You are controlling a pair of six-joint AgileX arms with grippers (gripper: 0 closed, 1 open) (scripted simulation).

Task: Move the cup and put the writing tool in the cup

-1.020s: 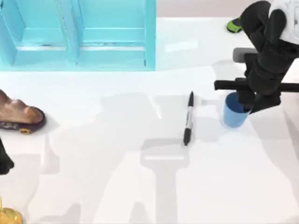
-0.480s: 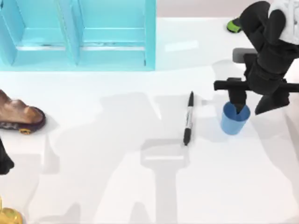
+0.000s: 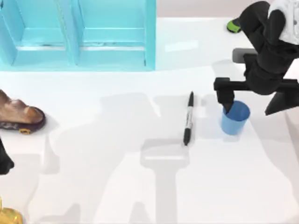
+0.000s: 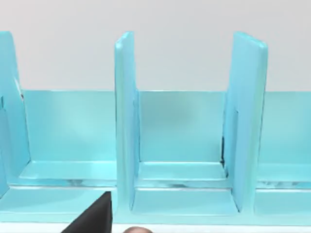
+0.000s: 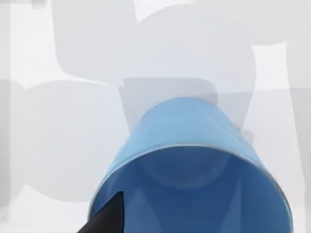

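Note:
The light-blue cup [image 3: 235, 117] stands upright on the white table at the right, its mouth open to the right wrist view [image 5: 189, 160]. My right gripper [image 3: 250, 110] hovers just above it, open wide, with one finger [image 3: 227, 100] over the cup's far left rim and the other out past its right side. Nothing is held. The writing tool, a black marker [image 3: 188, 118] with a pale label band, lies flat a little left of the cup, running front to back. My left arm [image 3: 3, 161] is parked at the table's left edge.
A teal shelf unit [image 3: 77, 35] runs along the back left, also facing the left wrist camera [image 4: 184, 145]. A brown shoe-like object [image 3: 18, 114] lies at the left edge, a golden object [image 3: 8, 217] at the front left corner, a green object [image 3: 232, 25] at the back right.
My right gripper was shut on the cup and has opened wide, letting it go. The cup stays standing in nearly the same spot. The marker has not moved.

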